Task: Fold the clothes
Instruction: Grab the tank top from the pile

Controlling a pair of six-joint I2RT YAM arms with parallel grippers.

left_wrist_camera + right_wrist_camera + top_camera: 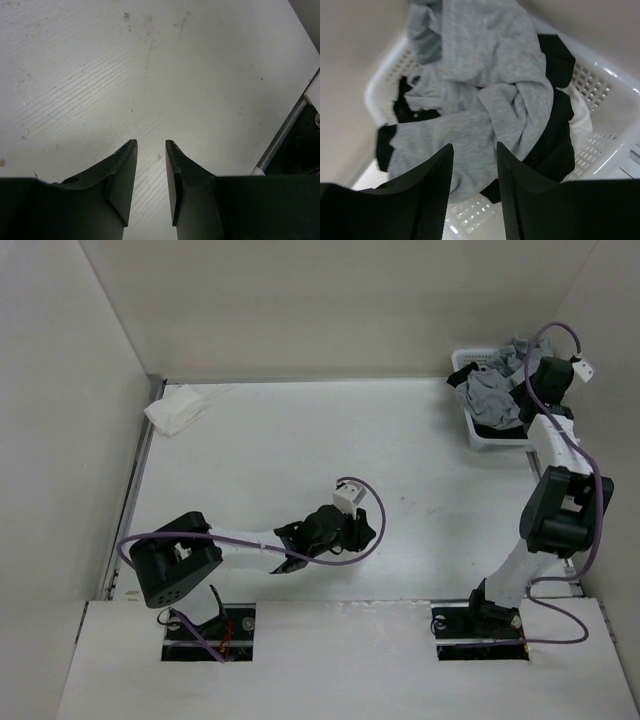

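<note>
**Hidden or hard to read**
- In the top view the right gripper (474, 147) is lost behind its own wrist, above the basket (615, 85). Only its wrist camera shows it.
- The grey tank top (485, 65) lies bunched in a heap inside the basket, so neck and armholes can't be picked out. Its near edge is cut off behind the gripper's two fingers.
- The black garment (555, 145) is mostly buried beneath the grey; its shape is unreadable.
- A scrap of white fabric (580, 120) sits ahead and right of the right gripper, by the basket wall. Too little shows to name it.

**Counts**
- Two arms and two grippers.
- One white perforated basket.
- One grey top.
- One black garment, as far as can be told.
- One white cloth (178, 408) out on the table (100, 75).

**Right gripper**
- The jaws are parted and nothing is seen pinched.
- The grey top lies directly below and ahead of the tips, showing through the gap.
- Whether the tips touch the fabric can't be told.
- Black fabric is tangled under and around the grey, with basket walls on every side.

**Left gripper** (151, 145)
- The jaws are partly apart with nothing between them.
- Bare, scuffed table lies below and ahead.
- The white cloth and the basket are both well apart from it.
</note>
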